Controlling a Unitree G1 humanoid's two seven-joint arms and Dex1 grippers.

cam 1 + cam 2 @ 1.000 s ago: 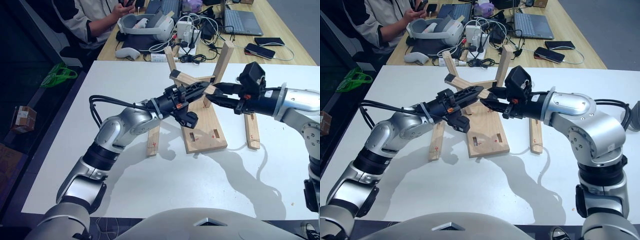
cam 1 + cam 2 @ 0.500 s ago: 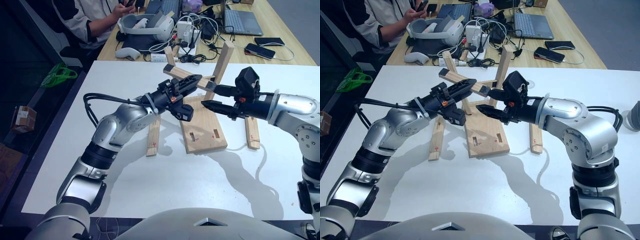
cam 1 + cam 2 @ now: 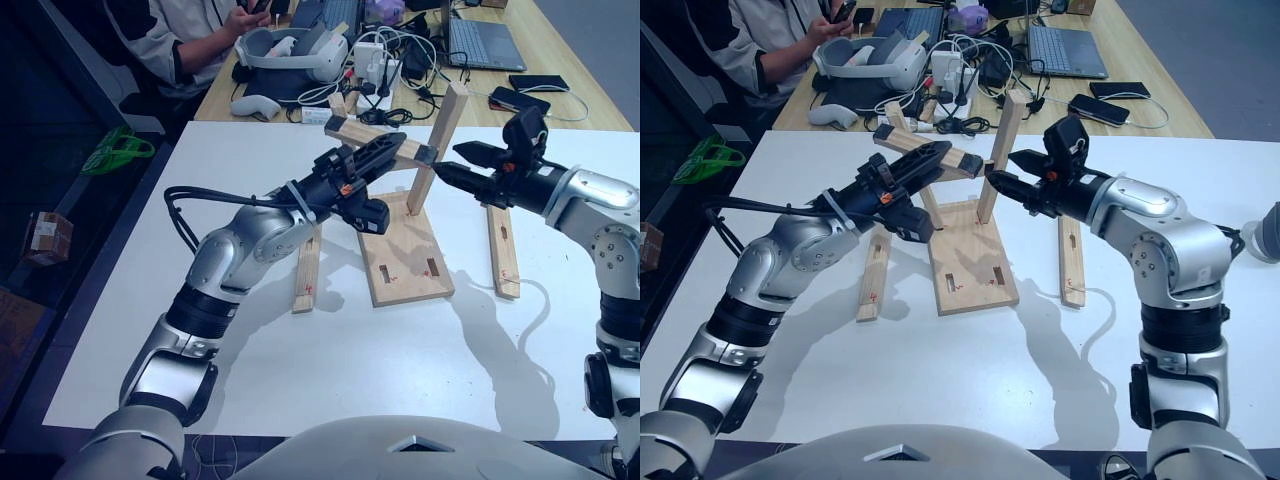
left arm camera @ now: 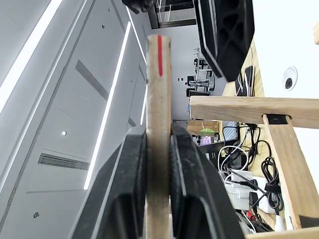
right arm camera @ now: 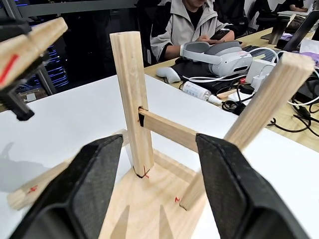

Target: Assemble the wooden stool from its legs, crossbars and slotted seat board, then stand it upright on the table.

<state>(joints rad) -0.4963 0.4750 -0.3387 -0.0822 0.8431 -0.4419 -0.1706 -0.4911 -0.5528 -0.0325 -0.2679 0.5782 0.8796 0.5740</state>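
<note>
Pinching a loose crossbar point(image 3: 352, 130) in my left gripper point(image 3: 390, 149), right gripper point(image 3: 455, 160) spread empty; a careless swing could knock the upright leg point(image 3: 447, 115) from the seat board point(image 3: 405, 268).

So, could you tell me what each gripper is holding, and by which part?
The left gripper clamps a wooden crossbar around its middle. The right gripper is open and holds nothing.

Silver arms point(image 3: 248, 250) carry black cables point(image 3: 220, 193) and black end effectors point(image 3: 395, 146) point(image 3: 447, 170).
</note>
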